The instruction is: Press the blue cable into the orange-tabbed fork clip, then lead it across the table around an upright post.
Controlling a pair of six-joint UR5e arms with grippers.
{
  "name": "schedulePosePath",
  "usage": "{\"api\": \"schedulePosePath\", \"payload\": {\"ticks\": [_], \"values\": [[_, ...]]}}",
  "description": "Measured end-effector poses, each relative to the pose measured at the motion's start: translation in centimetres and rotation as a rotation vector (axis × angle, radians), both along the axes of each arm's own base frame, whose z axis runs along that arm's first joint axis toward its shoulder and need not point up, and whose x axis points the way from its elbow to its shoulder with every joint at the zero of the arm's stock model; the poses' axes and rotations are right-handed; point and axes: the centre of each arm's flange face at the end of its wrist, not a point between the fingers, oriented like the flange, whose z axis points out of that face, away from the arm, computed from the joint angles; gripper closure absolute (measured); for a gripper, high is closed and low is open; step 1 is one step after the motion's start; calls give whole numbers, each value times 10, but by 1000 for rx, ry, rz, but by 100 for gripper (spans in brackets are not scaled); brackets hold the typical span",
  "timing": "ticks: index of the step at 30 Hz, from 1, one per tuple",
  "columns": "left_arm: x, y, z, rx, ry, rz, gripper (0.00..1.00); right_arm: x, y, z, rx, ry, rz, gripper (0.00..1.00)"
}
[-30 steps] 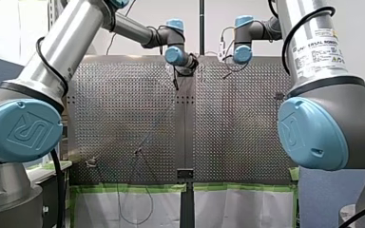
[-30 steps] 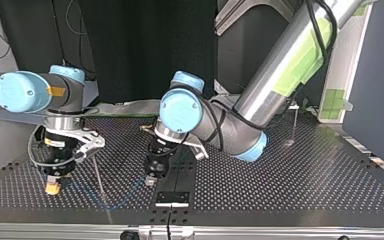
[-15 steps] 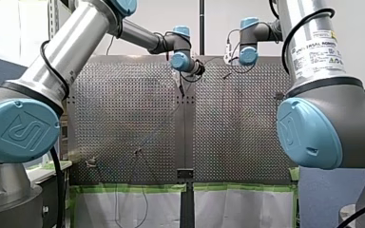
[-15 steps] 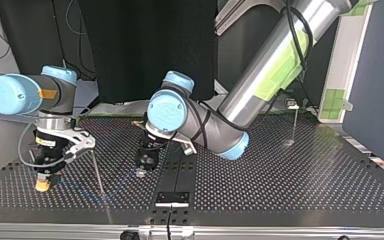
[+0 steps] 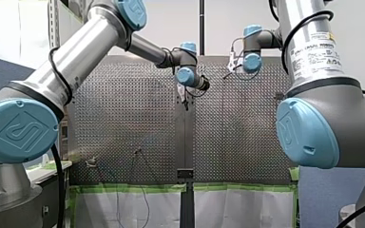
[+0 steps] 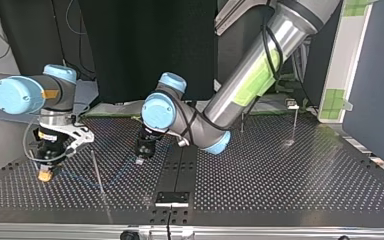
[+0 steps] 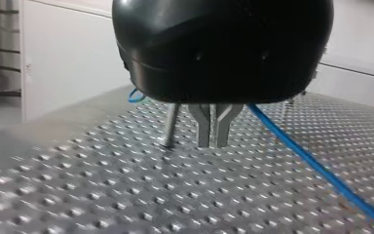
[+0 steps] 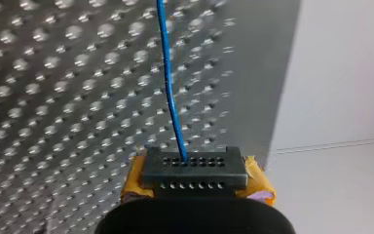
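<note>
Starting closest in, you find my right gripper (image 8: 195, 168), yellow pads clamped on a black block with holes, from which runs the single thin blue cable (image 8: 166, 63). It runs over the perforated metal table (image 8: 53, 97) to my left gripper (image 7: 213, 131), whose two metal fingers stand almost together with the cable passing beside them, the black housing hiding whether they pinch it. Beyond, you can count three slim upright metal posts in the top view: one post (image 6: 97, 172) between the grippers, then a faint second post (image 6: 241, 122) and a third post (image 6: 296, 122) farther back. On my right arm's white label (image 5: 313, 47) you read "UNIVERSAL ROBOTS"; finer print is illegible.
</note>
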Motion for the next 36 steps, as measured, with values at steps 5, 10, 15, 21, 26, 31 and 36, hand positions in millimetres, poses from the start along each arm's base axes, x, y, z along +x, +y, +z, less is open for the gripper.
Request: {"api": "schedulePosePath", "payload": {"ticks": [5,10,15,21,26,31,36], "values": [[1,-1,-5,4,5,2,100,-7,0,-18,31,10,-11,100],[2,0,-6,6,6,14,100,-12,1,-36,58,18,-15,100],[2,1,-6,8,5,29,83,-12,-1,-49,79,26,-6,100],[3,3,-7,18,2,51,42,-11,-2,-80,122,40,0,100],[4,6,-7,24,1,73,0,-11,-3,-97,129,33,1,100],[5,8,-8,27,2,94,0,-10,-7,-118,152,39,1,100],[5,9,-8,28,3,111,0,-10,-10,-145,187,50,-3,100]]}}
